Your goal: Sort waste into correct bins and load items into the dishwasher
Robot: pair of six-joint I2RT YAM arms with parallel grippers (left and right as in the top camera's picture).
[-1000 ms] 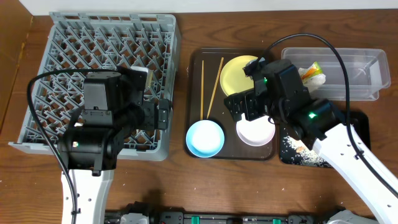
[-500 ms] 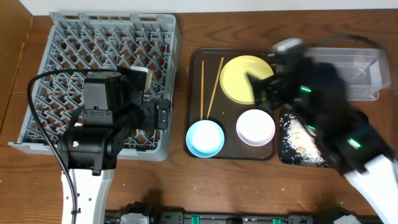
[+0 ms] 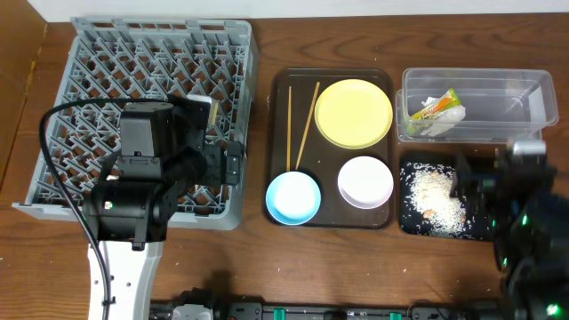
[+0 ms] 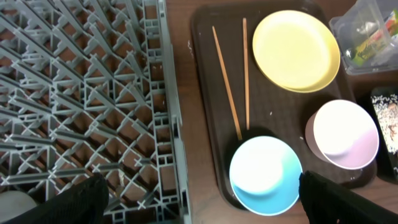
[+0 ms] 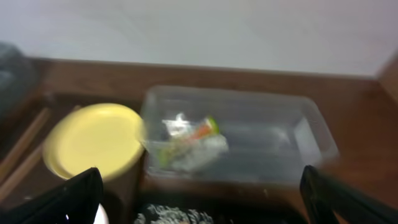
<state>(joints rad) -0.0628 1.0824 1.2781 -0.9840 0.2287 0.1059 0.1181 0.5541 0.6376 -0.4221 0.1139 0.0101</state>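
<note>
Left tool (image 4: 202,183): fingers wide apart, gripping nothing, hanging over the right rim of the rack (image 3: 142,80). Right tool (image 5: 200,180): fingers also apart, gripping nothing, facing the tub (image 3: 498,107) from its near side. Right arm (image 3: 529,231) is a blur over the near-right corner in the overhead view.

Count:
- 1 rack, grey lattice, on the far-left part of the worktop (image 3: 267,267). One pale rounded thing (image 4: 12,204) sits in it, mostly cut off at the edge of the left wrist view. Can't tell what it is.
- 1 brown tray (image 3: 327,162), mid-worktop, just right of the rack.
- On the brown tray: 1 plate (image 3: 354,112), yellow, far-right part. 1 blue bowl (image 3: 292,196), near-left. 1 white bowl (image 3: 365,181), near-right. Both bowls are upright, near each other but apart.
- 2 chopsticks (image 3: 288,124), along the tray's left side. They are spread at the far ends, and their near ends close in just beside the blue bowl's rim.
- 1 tub, clear, toward the far-right corner. It holds 1 wrapper (image 3: 436,105), green-orange, and 1 napkin (image 3: 442,121), touching each other at its left end.
- 1 black tray (image 3: 418,229), just on the near side of the tub, by the right edge. Crumbs (image 3: 431,191) are scattered over its left half, too many to count. Its right end is hidden under the right arm.

Worktop: dark brown wood grain. Room: plain white wall (image 5: 186,25) behind the far edge.
</note>
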